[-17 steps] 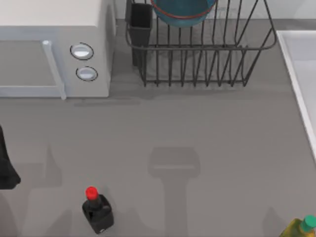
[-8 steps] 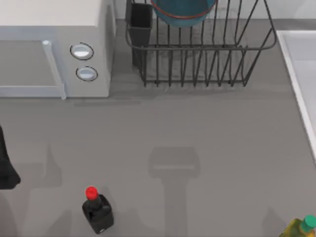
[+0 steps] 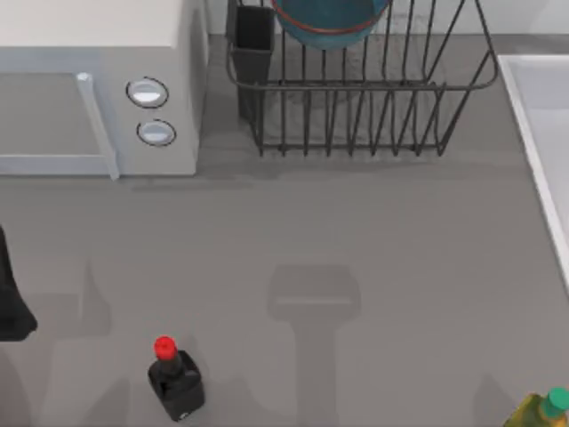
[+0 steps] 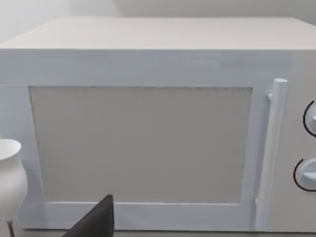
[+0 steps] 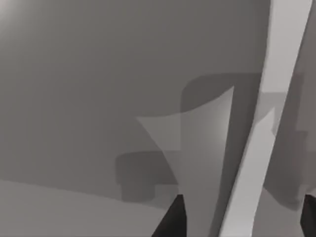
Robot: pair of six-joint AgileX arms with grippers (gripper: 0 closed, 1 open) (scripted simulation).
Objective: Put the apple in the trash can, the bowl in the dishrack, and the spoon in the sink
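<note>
Grey desk point(image 3: 356, 249) | near edge: dark bottle point(image 3: 176, 381) with red cap, yellow bottle point(image 3: 538, 411) at right corner | left arm point(image 3: 11, 294) at left edge, gripper width cannot tell | far: white microwave point(image 3: 98, 89) left, blue bowl point(image 3: 331, 20) in wire dishrack point(image 3: 356, 89), sink point(image 3: 542, 133) at right edge

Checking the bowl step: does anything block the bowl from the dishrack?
Nothing does: the blue bowl already sits inside the wire dishrack, beside its utensil cup. The left arm is at the table's left edge.
</note>
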